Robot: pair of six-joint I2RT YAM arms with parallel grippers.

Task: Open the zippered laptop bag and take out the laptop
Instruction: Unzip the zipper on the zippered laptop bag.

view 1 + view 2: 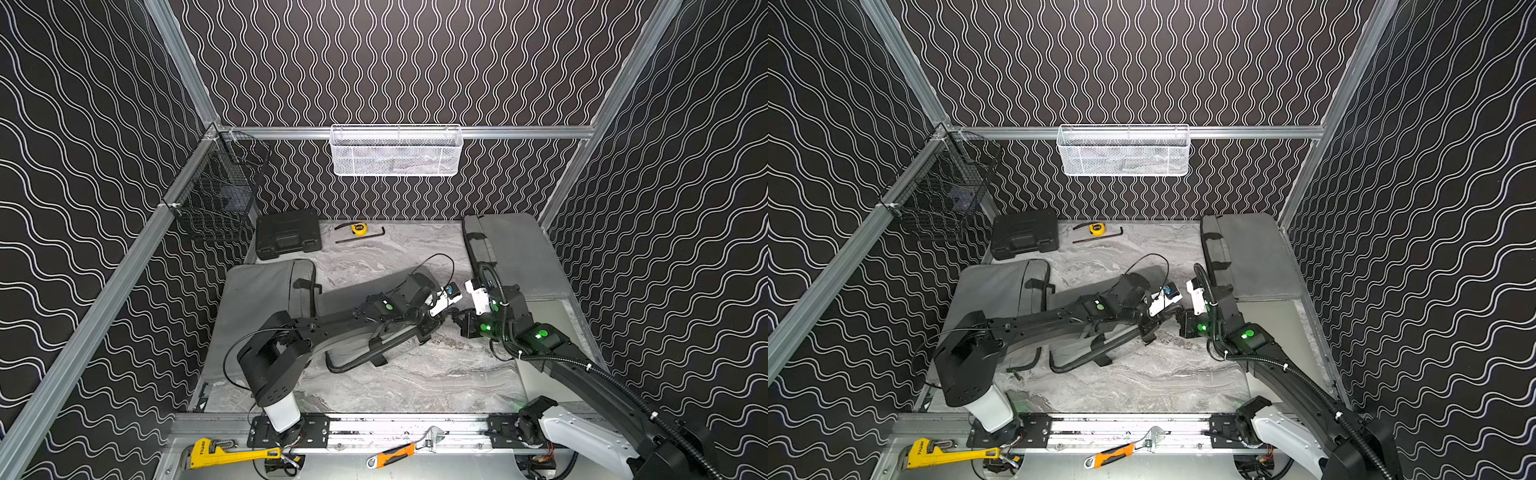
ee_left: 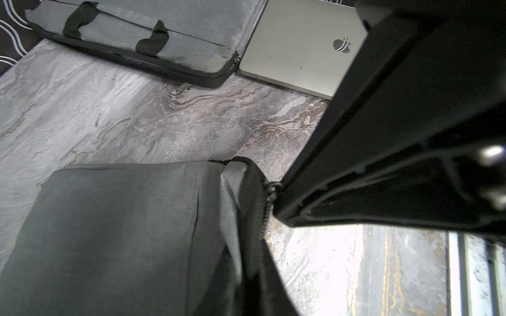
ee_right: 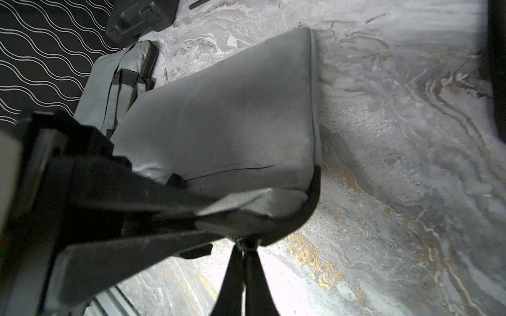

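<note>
Laptop bag (image 1: 349,293) is tilted mid-table, its gripped end held up, under my L arm. Its long axis slants near-left to far-right, w/ the handle edge twd the base rail and the zip corner pointing at the R arm. Both grippers meet at that far-right corner. The left gripper (image 3: 212,220) is clamped tight on the bag's edge fabric, just beside the zip pull (image 2: 272,188). The right gripper (image 3: 246,250), set just off the bag's end, is pinched closed on the pull itself. Further back-right lies a 2nd grey bag (image 1: 515,253), w/ a silver laptop (image 2: 295,49) just beside its near end.
</note>
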